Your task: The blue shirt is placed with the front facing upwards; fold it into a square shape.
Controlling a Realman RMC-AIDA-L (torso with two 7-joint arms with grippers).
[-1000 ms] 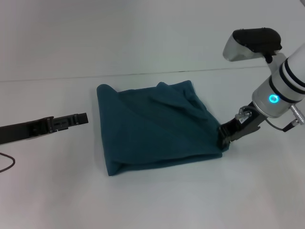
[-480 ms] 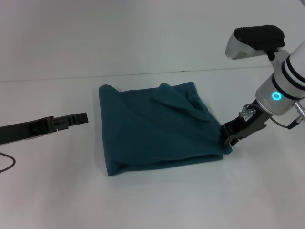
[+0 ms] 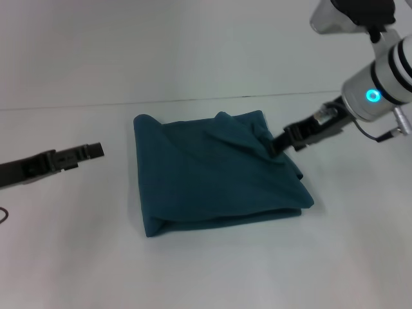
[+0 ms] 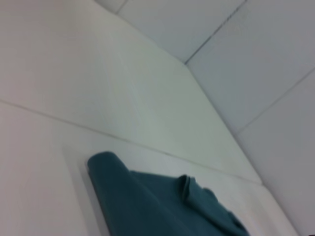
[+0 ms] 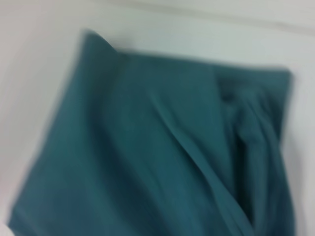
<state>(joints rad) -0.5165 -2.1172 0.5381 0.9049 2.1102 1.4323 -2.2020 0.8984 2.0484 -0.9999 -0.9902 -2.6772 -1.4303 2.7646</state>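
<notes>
The blue shirt point(image 3: 212, 177) lies folded into a rough rectangle in the middle of the white table, plain teal side up, with wrinkled ridges along its far right part. My right gripper point(image 3: 275, 144) hovers above those wrinkles near the shirt's far right corner. Over bare table to the left of the shirt, and apart from it, hovers my left gripper point(image 3: 95, 150). The left wrist view shows the blue shirt point(image 4: 147, 201) from low down with its rolled far left corner. Teal cloth of the blue shirt point(image 5: 147, 147) fills the right wrist view.
The white table point(image 3: 212, 270) stretches all around the shirt. Its far edge meets a pale wall point(image 3: 193, 45) behind. A thin dark cable point(image 3: 4, 215) curls at the left border.
My right gripper has left the shirt's near right corner and moved up and back to the wrinkled far right part. The left gripper has drawn back to the left. The shirt has stayed in place.
</notes>
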